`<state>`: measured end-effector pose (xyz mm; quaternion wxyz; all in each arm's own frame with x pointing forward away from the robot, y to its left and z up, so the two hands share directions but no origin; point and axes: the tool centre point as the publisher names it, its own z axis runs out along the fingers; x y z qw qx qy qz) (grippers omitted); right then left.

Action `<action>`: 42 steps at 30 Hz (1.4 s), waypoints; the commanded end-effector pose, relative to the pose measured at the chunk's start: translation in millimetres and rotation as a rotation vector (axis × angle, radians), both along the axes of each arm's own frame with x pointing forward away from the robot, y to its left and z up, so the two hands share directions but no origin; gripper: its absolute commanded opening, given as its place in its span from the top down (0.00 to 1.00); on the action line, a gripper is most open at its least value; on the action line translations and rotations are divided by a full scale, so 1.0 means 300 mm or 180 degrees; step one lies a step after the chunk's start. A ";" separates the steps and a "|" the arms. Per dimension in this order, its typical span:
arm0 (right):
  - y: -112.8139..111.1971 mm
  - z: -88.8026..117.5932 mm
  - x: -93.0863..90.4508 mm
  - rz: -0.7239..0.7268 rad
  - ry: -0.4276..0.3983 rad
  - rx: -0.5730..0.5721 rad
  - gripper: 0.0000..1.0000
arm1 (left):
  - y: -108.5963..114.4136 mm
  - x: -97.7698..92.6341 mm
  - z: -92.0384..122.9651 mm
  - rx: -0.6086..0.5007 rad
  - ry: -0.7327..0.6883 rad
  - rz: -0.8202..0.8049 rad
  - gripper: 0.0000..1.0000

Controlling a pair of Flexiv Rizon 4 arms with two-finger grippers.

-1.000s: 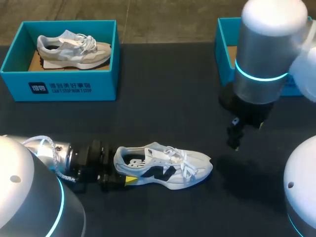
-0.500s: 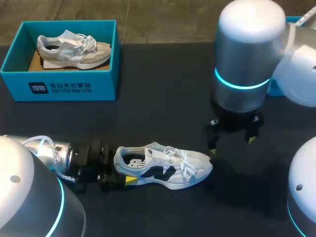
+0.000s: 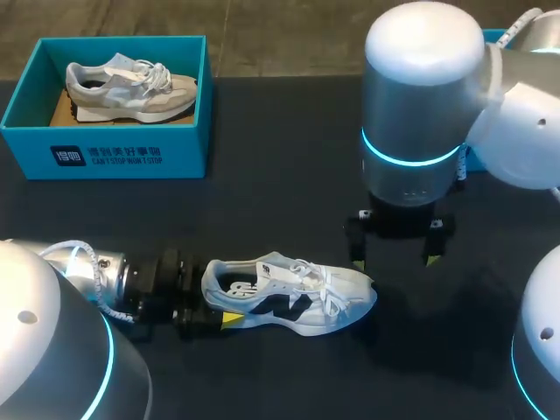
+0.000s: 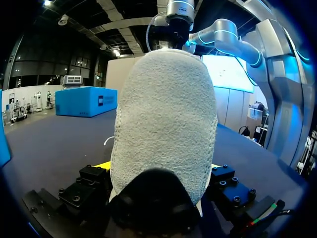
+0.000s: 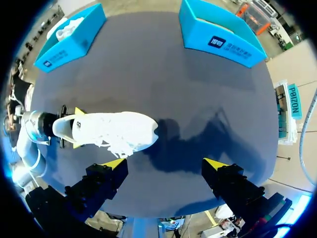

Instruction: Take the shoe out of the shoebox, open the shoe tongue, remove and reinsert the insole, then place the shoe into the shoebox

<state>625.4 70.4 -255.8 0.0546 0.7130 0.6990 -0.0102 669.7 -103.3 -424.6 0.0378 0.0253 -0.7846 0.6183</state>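
Shoe (image 3: 289,293) out on worktop (image 3: 280,175), left hand (image 3: 210,308) clamps its heel; right hand (image 3: 395,249) hangs wide above the toe. Tongue-opening step looks next: right hand must drop onto laces (image 3: 325,282).

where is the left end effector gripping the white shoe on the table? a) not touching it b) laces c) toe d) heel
D: the left end effector grips the white shoe by its heel, with a finger on each side; the toe and laces are free.
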 end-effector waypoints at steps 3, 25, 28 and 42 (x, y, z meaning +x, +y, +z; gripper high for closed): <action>0.216 -0.025 -0.055 -0.0119 -0.0122 -0.0398 0.00 | 0.006 -0.003 -0.020 0.0008 0.0002 0.0005 1.00; 0.510 -0.060 -0.068 -0.0266 -0.0332 -0.1058 0.00 | 0.006 -0.003 -0.020 0.0008 0.0002 0.0005 1.00; 0.520 -0.061 -0.071 -0.0271 -0.0342 -0.1065 0.00 | 0.006 -0.003 -0.020 0.0008 0.0002 0.0005 1.00; 0.681 -0.124 -0.031 -0.0554 -0.0369 -0.1620 0.00 | 0.006 -0.003 -0.020 0.0008 0.0002 0.0005 1.00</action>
